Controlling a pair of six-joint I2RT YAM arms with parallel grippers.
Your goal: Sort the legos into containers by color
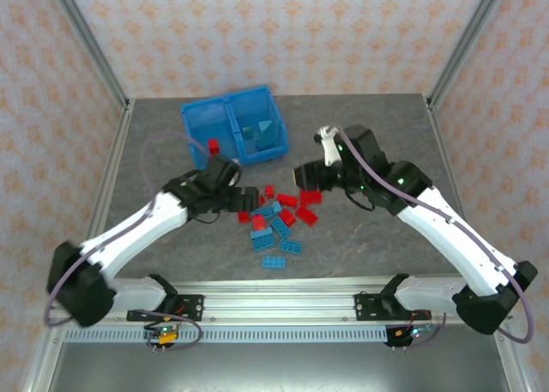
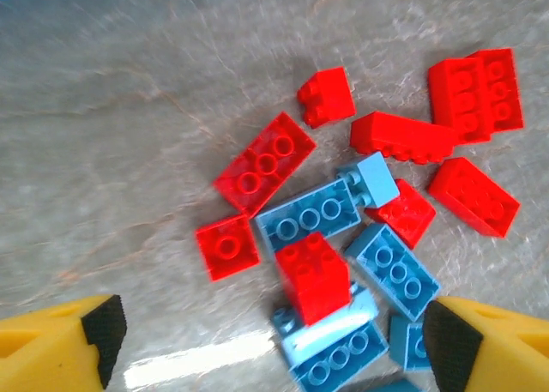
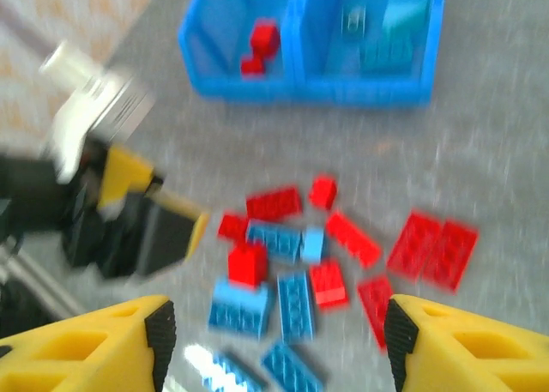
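Observation:
Red and light blue legos point(image 1: 279, 216) lie in a loose pile on the grey table. The blue bin point(image 1: 190, 117) stands behind them: a red brick point(image 1: 213, 145) lies in its left compartment and blue bricks point(image 1: 262, 133) in its right. My left gripper point(image 1: 244, 195) hangs open at the pile's left edge. In its wrist view a red brick point(image 2: 313, 276) sits atop a light blue one between the open fingers point(image 2: 90, 328). My right gripper point(image 1: 302, 176) is open above the pile's right side, and the pile point(image 3: 300, 255) lies ahead of its fingers point(image 3: 412, 340).
Metal frame posts point(image 1: 90, 49) and patterned walls enclose the table. The left gripper point(image 3: 137, 229) shows at the left of the right wrist view, close to the pile. Bare table lies to the left and right of the bricks.

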